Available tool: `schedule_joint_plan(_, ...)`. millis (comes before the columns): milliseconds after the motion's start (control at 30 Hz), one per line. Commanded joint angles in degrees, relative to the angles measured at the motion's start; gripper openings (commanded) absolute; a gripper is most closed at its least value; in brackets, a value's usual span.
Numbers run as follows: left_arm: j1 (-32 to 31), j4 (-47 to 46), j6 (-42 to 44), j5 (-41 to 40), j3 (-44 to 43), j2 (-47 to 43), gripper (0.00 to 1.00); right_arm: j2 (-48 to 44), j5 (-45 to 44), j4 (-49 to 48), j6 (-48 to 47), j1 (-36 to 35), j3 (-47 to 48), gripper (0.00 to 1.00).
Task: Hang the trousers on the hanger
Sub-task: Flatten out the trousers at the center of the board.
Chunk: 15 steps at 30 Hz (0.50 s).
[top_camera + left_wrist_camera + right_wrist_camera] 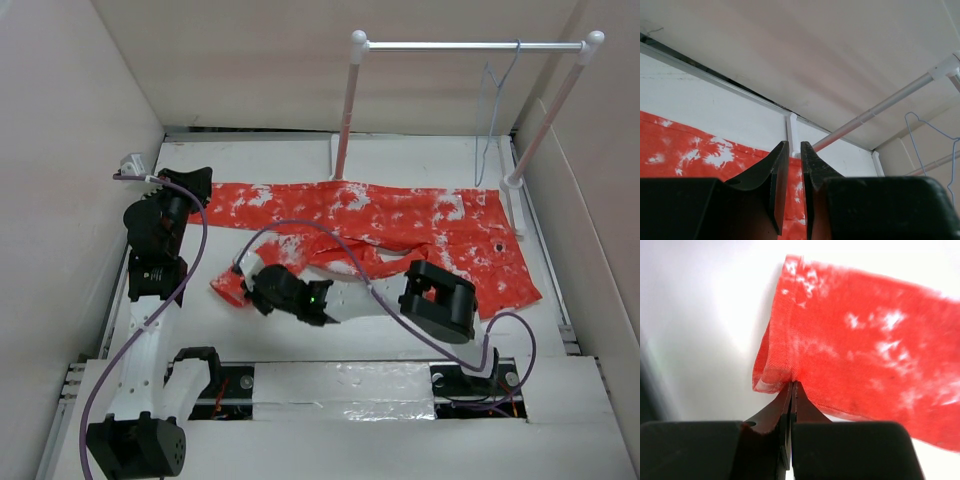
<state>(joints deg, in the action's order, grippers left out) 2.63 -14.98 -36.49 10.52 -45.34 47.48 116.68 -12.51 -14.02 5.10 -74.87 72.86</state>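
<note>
Pinching the near leg's hem, the right pincer (791, 386) should lift the trousers (865, 355) slowly without slipping; the left pincer (794, 146) stands narrow, grip unclear.

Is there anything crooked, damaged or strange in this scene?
Nothing is damaged or spilled. Only the near cuff of the trousers is folded over where the right gripper pinches it. The hanger hangs on the rail.
</note>
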Motion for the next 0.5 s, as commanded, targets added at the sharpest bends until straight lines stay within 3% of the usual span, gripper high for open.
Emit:
schedule_joint_plan(0,0.2,-2.2,0.3,-0.6,-0.4,-1.3,0.14,0.4,4.5,-7.2,3.8,6.3,9.2,0.0)
schedule_joint_plan(133,0.2,-0.8,0.6,-2.7,-0.7,-1.3,0.14,4.2,10.3,-2.2,8.6,10.5,20.5,0.0)
schedule_joint_plan(233,0.2,1.4,1.4,-5.9,-1.4,-2.0,0.14,2.9,12.1,-2.3,9.6,11.2,20.1,0.0)
schedule_joint_plan(300,0.2,2.9,1.6,-8.5,-1.7,-2.8,0.14,-3.5,11.7,-3.6,8.9,11.2,16.6,0.0)
schedule_joint_plan(467,0.2,3.1,0.2,-12.1,-0.7,-4.6,0.14,-20.6,6.6,5.5,1.2,5.7,8.3,0.0)
